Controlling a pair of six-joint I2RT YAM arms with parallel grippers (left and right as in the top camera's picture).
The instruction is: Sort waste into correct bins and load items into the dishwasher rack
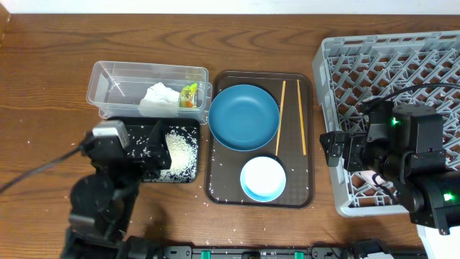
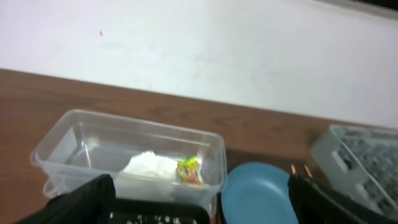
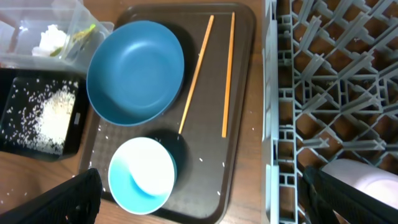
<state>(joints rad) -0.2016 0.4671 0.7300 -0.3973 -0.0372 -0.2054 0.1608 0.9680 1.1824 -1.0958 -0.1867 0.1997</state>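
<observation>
Lowest in the top view, closest to the camera, sit the left arm point(image 1: 97, 205) and the right arm point(image 1: 424, 191). The left claw point(image 1: 152, 151) hangs over the black tray point(image 1: 190, 126), which holds one heap of rice point(image 1: 180, 152). The right claw point(image 1: 330, 150) hangs at the left edge of the big grey rack point(image 1: 402, 65). Right behind the black tray stands the clear tub point(image 1: 100, 79), with one napkin point(image 1: 159, 97) and one wrapper point(image 1: 188, 96) inside, side by side. One brown tray point(image 1: 223, 188) lies between the two bins and the rack, near both. On it are one blue plate point(image 1: 244, 116) at the back, one white bowl point(image 1: 263, 178) at the front and two chopsticks point(image 1: 282, 108) on the right, a little apart. Loose grains dot the surface point(image 1: 43, 72). The far left and the back strip of the surface are mostly bare wood, with room to move.

From the left wrist, two fingers point(image 2: 87, 199) show at the bottom corners, far apart, so this claw is wide open and holds nothing. Only this view shows the tub from the side and a white wall point(image 2: 186, 50) behind the surface.

From the right wrist, the fingers point(image 3: 68, 199) also sit in the bottom corners, far apart, so this claw is open wide and holds nothing too. The plate nearly touches the tub, and the bowl sits just beside the plate. This view looks down into the rack and shows one pale round thing point(image 3: 364, 177) in a cell, too hidden to name.
</observation>
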